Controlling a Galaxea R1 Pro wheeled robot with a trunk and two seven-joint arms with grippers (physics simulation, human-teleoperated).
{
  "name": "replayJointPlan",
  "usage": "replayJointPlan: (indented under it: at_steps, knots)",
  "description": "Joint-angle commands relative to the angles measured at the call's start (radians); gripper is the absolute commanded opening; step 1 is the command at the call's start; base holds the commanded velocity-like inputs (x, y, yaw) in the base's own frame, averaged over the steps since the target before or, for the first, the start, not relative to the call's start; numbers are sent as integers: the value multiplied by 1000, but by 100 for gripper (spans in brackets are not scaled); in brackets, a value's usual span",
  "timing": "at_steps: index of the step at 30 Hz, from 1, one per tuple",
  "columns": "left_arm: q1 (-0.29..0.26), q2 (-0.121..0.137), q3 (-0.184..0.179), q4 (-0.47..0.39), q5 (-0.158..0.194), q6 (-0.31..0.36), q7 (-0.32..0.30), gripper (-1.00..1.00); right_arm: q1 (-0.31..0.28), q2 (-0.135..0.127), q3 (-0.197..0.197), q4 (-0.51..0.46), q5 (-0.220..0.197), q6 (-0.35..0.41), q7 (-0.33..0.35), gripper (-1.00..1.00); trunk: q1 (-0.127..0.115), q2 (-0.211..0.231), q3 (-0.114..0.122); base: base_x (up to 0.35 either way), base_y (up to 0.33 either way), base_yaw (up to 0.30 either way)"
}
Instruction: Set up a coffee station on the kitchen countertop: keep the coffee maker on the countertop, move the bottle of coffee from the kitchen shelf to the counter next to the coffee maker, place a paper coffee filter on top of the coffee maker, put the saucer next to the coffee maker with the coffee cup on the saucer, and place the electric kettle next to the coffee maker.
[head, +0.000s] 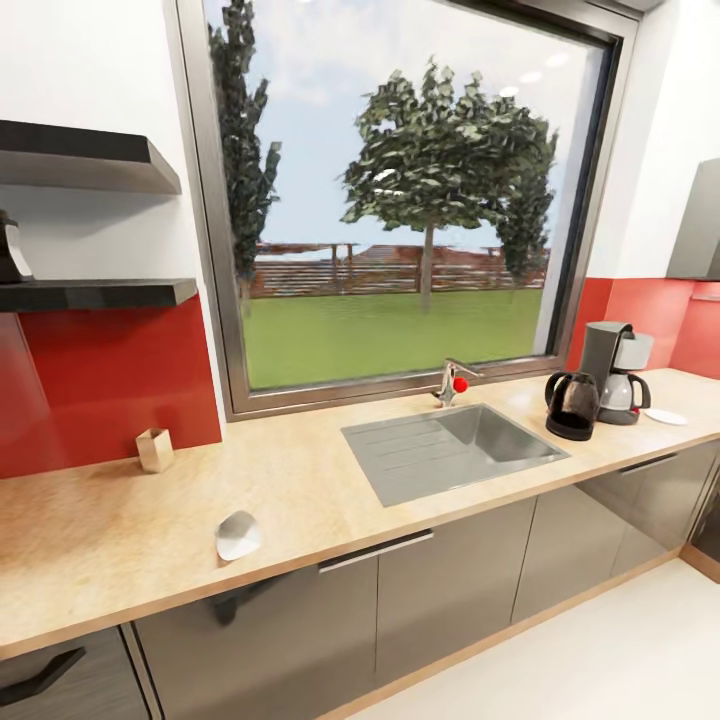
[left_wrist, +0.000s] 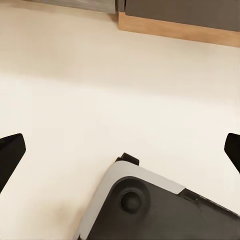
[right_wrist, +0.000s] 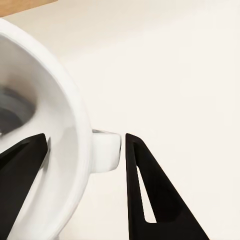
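Coffee cup wall between right gripper jaws, clamped.

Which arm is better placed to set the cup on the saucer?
Right. Its pincer is shut on the coffee cup, fingers either side of the rim, while the left pincer hangs open and empty over the floor. The saucer lies beside the coffee maker.
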Motion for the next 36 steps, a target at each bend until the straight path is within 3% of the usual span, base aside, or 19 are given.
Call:
replayJointPlan:
  at_steps: [1,16,18,24,36]
  knots:
    - [0,0,-9,1,11,-3,-2,100,-1,0,3,3,-12,-5,10,-100,0,-1,0,0,0,0]
    - [0,0,-9,1,11,-24,-2,100,-1,1,3,3,-12,-5,10,-100,0,-1,0,0,0,0]
    - [0,0,-10,2,12,-56,-2,100,-1,1,3,3,-12,-5,10,-100,0,-1,0,118,13,0]
    - [0,-1,-11,4,12,-72,-2,100,-1,1,3,3,-12,-5,10,-100,0,-1,0,59,-1,0]
    - [0,-2,-11,4,9,-72,-2,100,-1,1,3,3,-12,-6,10,-100,0,-1,0,2,-253,0]
